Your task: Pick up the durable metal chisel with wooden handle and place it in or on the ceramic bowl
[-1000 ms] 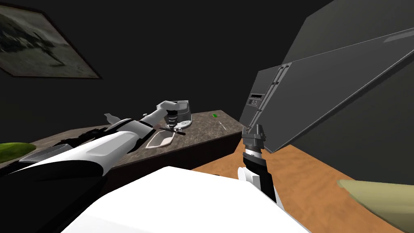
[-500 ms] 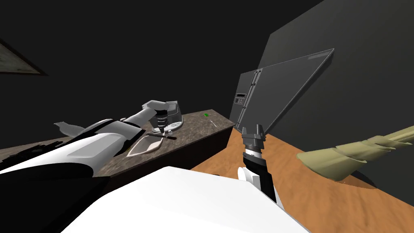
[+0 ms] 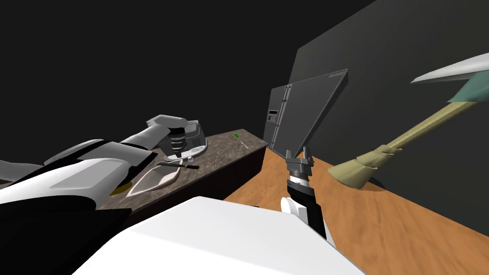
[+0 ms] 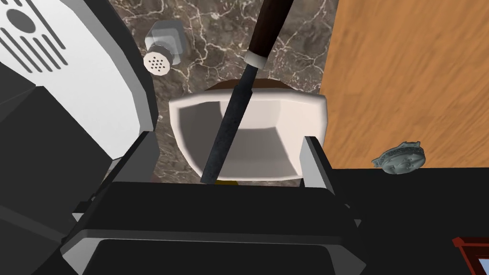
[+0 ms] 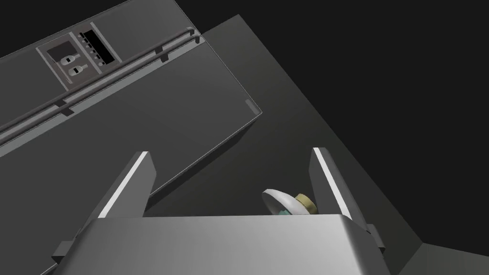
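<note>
My left claw (image 4: 227, 141) hangs wide open over the white bowl (image 4: 315, 110), gripping nothing. The chisel (image 4: 236, 102) lies across the bowl, blade between my fingers (image 4: 313, 160), touching neither, handle over the counter (image 4: 200, 47). My right claw (image 5: 231, 153) gapes empty.

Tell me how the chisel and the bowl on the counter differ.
The chisel is long, thin and dark; the bowl is broad, white and hollow. The chisel lies across the bowl's top, with its handle reaching past the rim over the counter; the bowl sits flat on the counter. Both lie below the open left gripper, which holds neither.
</note>
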`<state>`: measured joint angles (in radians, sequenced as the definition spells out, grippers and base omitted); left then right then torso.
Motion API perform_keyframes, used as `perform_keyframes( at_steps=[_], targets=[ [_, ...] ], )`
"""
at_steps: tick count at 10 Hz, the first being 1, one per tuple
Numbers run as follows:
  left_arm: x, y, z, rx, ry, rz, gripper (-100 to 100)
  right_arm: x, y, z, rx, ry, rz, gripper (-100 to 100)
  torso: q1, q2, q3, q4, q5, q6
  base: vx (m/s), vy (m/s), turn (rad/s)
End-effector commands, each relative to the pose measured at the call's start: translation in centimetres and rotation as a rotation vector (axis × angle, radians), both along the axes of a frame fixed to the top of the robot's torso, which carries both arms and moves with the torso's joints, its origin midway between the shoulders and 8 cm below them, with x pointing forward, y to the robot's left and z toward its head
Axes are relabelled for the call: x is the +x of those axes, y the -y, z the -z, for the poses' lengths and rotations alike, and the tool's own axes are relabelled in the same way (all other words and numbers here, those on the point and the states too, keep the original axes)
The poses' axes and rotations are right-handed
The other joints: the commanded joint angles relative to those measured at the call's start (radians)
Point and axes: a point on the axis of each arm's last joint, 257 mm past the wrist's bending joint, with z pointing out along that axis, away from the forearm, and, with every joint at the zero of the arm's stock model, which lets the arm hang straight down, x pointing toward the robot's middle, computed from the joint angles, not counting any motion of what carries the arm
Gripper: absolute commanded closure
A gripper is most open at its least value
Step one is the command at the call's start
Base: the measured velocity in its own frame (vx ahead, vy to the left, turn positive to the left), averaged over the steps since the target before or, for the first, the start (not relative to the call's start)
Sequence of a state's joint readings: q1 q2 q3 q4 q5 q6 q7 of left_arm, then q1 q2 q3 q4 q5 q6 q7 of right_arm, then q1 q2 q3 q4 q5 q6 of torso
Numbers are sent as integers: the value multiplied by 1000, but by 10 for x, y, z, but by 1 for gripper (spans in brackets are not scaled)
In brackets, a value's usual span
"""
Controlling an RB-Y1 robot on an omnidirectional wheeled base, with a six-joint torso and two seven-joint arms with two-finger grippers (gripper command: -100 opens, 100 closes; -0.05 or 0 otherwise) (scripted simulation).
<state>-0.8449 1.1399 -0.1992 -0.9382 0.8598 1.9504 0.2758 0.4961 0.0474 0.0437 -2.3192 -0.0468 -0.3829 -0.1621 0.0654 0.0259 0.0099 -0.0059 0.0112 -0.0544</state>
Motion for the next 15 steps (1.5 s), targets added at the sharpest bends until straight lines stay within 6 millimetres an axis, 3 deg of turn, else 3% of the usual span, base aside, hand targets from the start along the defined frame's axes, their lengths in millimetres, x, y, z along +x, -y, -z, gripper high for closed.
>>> perform_keyframes(
  at_steps=[1,2,4,5,6,8,10,11,15],
  targets=[
    [-16,-22,-8,16,2,-38,-100,0,0,0,0,0,0,0,0,0,0,0,0,0,-20,-70,-343],
    [-19,-28,-13,26,5,-48,-100,0,0,0,0,0,0,0,0,0,0,0,0,-1,-8,-28,-1],
    [-44,-58,-25,38,7,-102,-100,0,0,0,0,0,0,0,0,0,0,0,0,0,-14,-75,-337],
    [-46,-61,-27,44,8,-108,-100,0,0,0,0,0,0,0,1,0,0,0,0,-1,-10,-24,-39],
    [-63,-77,-32,36,10,-137,-100,0,0,0,0,0,0,0,4,-1,0,0,1,-2,-3,-80,-394],
    [-73,-91,-46,65,19,-163,-100,0,0,0,0,0,0,0,0,0,0,0,0,-1,-8,-52,-181],
    [-72,-92,-46,63,18,-159,-100,0,0,0,0,0,0,0,6,-1,0,0,1,-3,-3,-4,31],
    [-72,-92,-46,63,18,-161,0,0,0,0,0,0,0,0,6,-1,-1,0,2,-2,0,0,0],
    [-72,-92,-46,63,18,-161,0,0,0,0,0,0,0,0,7,-2,-1,0,2,-2,0,0,0]
  ],
)
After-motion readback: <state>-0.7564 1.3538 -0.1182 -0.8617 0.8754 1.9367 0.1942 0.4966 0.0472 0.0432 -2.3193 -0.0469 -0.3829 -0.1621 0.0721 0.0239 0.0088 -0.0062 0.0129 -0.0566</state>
